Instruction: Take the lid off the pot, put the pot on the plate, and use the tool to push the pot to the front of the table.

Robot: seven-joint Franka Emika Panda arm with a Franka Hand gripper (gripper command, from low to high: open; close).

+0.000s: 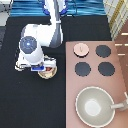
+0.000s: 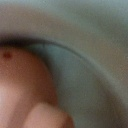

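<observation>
Black and matte, the desk (image 1: 30,100) fills most of the exterior view, with a brown stove (image 1: 95,105) panel set into its right side. On the stove we see three flat black burners (image 1: 83,69), round and dull, and on the fourth, top-left spot lies the lid (image 1: 80,48), a small pale-pink disc with a tiny centre knob, already off the pot. Lower on the stove sits a large grey sink basin, deep and smooth-walled, its tap reaching in from the exterior view's right edge.

Over the desk, left of the stove, the white glossy arm (image 1: 47,32) bends down from the exterior view's top, and its bulk covers much of what lies beneath. The pincer (image 1: 44,68) hangs at its end, right above the plate (image 1: 51,75), a round cream-beige dish of which we see only the lower right rim. The pot (image 1: 46,73) shows as a pale-pink sliver with a reddish tinge just under the pincer, within the plate's outline; we cannot tell whether it rests on the plate. From the wrist view we get a close, soft sweep of pink pot (image 2: 22,85) against a curved greyish-cream rim (image 2: 85,75).

Lid and pincer are well apart, with the stove's edge between them.
</observation>
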